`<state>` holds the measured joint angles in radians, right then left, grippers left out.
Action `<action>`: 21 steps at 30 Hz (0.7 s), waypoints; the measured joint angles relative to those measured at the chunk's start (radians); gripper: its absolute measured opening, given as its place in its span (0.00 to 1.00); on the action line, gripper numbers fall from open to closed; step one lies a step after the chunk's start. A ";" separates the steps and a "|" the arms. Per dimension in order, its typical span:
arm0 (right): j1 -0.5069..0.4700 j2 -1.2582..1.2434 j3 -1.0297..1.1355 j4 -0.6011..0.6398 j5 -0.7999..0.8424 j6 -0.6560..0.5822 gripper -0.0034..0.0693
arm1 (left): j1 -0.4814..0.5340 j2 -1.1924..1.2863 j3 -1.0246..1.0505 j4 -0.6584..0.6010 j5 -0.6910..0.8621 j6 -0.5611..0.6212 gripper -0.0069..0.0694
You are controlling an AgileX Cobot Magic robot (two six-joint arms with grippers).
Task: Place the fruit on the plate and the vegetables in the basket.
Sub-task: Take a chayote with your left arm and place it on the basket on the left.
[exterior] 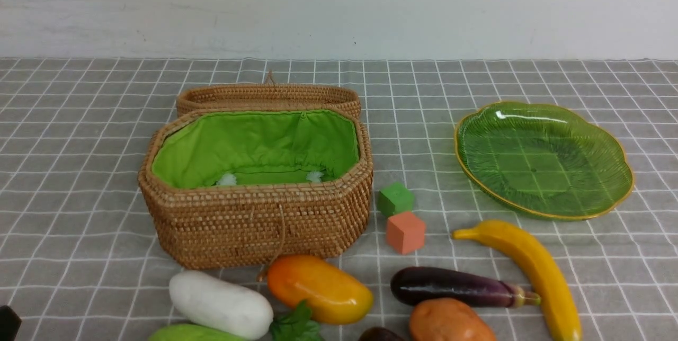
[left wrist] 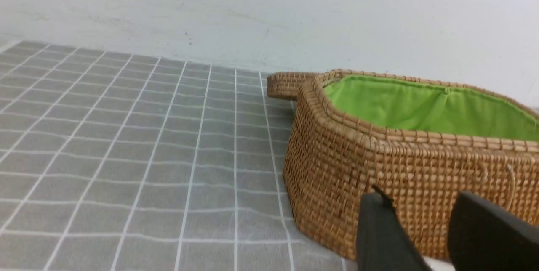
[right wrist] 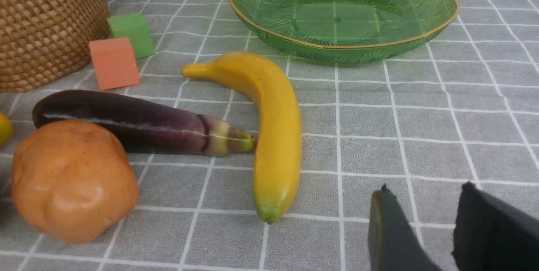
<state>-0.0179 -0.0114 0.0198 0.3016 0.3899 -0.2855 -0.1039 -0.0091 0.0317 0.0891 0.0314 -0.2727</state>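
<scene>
Where the grey, white-gridded tablecloth [exterior: 79, 171] lies nearest the robot, both grippers stand released. The left gripper [left wrist: 421, 203] holds its dark flat fingers apart, empty, close to the woven wall of the basket [exterior: 254, 224]. The right gripper [right wrist: 425, 197] is likewise spread and empty, near the banana's green-tipped end. Nearest row, on the cloth: a smooth light green cucumber [exterior: 190, 333], a matt white oblong radish [exterior: 220, 304] with crinkled green leaves, a rounded dark maroon fruit [exterior: 378, 334] cut off by the picture edge, and a lumpy orange-brown potato [exterior: 447, 322]. Behind these lie a glossy orange-yellow mango [exterior: 318, 288], just in front of the basket, and a long shiny purple aubergine [exterior: 455, 286] whose stem tip touches the curved yellow banana [exterior: 529, 267]. Farther on stand a salmon cube [exterior: 405, 232] and a green cube [exterior: 395, 199], just beside the basket. The basket is oblong tan wicker with bright green cloth lining, its lid [exterior: 267, 97] lying open behind it. The plate [exterior: 545, 158], ribbed translucent green glass with a scalloped gold rim, sits on the right beyond the banana.
</scene>
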 joint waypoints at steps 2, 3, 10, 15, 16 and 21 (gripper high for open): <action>0.000 0.000 0.000 0.000 0.000 0.000 0.38 | 0.000 0.000 0.000 -0.015 -0.043 -0.023 0.40; 0.000 0.000 0.000 0.000 0.000 0.000 0.38 | 0.000 0.000 0.000 -0.032 -0.063 -0.054 0.40; 0.000 0.000 0.000 0.000 0.000 0.000 0.38 | 0.000 0.000 -0.004 -0.155 -0.248 -0.246 0.40; 0.000 0.000 0.000 0.000 0.000 0.000 0.38 | 0.000 0.015 -0.210 -0.163 -0.179 -0.263 0.40; 0.000 0.000 0.000 0.000 0.000 0.000 0.38 | 0.000 0.044 -0.289 -0.163 -0.146 -0.254 0.40; 0.000 0.000 0.000 0.000 0.000 0.000 0.38 | 0.000 0.268 -0.609 -0.163 0.128 -0.230 0.40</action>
<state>-0.0179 -0.0114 0.0198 0.3016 0.3899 -0.2855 -0.1043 0.2591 -0.5774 -0.0741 0.1595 -0.5027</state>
